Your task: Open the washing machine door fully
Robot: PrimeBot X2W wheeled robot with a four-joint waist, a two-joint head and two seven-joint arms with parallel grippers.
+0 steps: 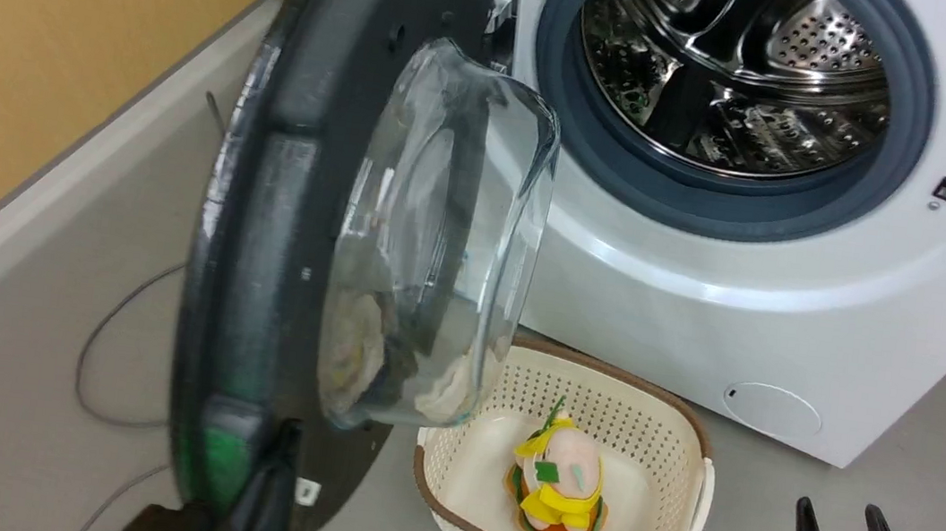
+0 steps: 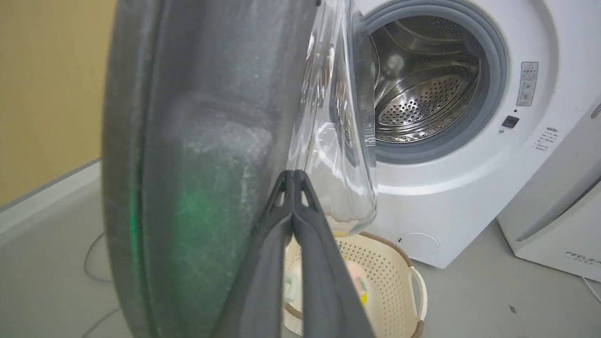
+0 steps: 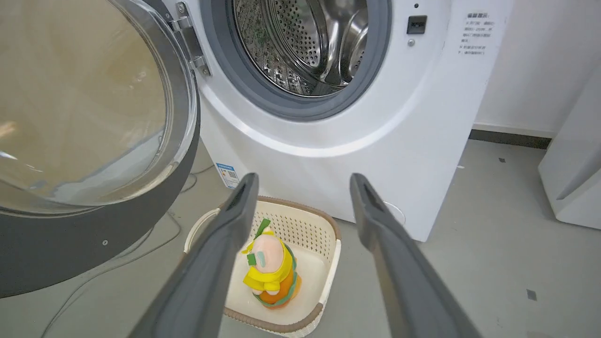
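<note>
Yellow wood-look wall (image 1: 60, 25) runs down the left side of the room, with a pale skirting board (image 1: 37, 212) at its foot and a thin grey cable (image 1: 97, 346) looping over the grey floor (image 1: 913, 428) just beside it.

Next comes the washing machine door (image 1: 281, 215), swung well out from the machine on its metal hinge (image 3: 190, 37) and standing roughly square to the white front. Its black rim faces the wall, and its clear glass bowl (image 1: 441, 234) bulges towards the drum opening. A green glow sits low on the rim.

The left tool (image 2: 293, 176) reaches up at the door's lower edge with its two dark fingers pressed together and nothing between them. It lies along the door's inner face, between the black rim and the glass. From here I cannot tell whether it really bears on the door.

A cream perforated basket (image 1: 687, 436) with a brown rim stands on the floor below the glass, close in front of the machine, with a small yellow and orange plush toy (image 1: 559, 484) upright inside it.

Behind it is the washing machine (image 1: 702, 312), its steel drum (image 1: 731, 72) laid open inside the blue-grey gasket (image 1: 902, 156), a round filter cap (image 1: 771, 409) low on the front.

The right tool (image 1: 838, 509) hangs over the floor right of the basket, fingers spread wide and holding nothing, well apart from the door.

A white FEELBIRD appliance (image 2: 554, 211) stands just beyond the machine.
</note>
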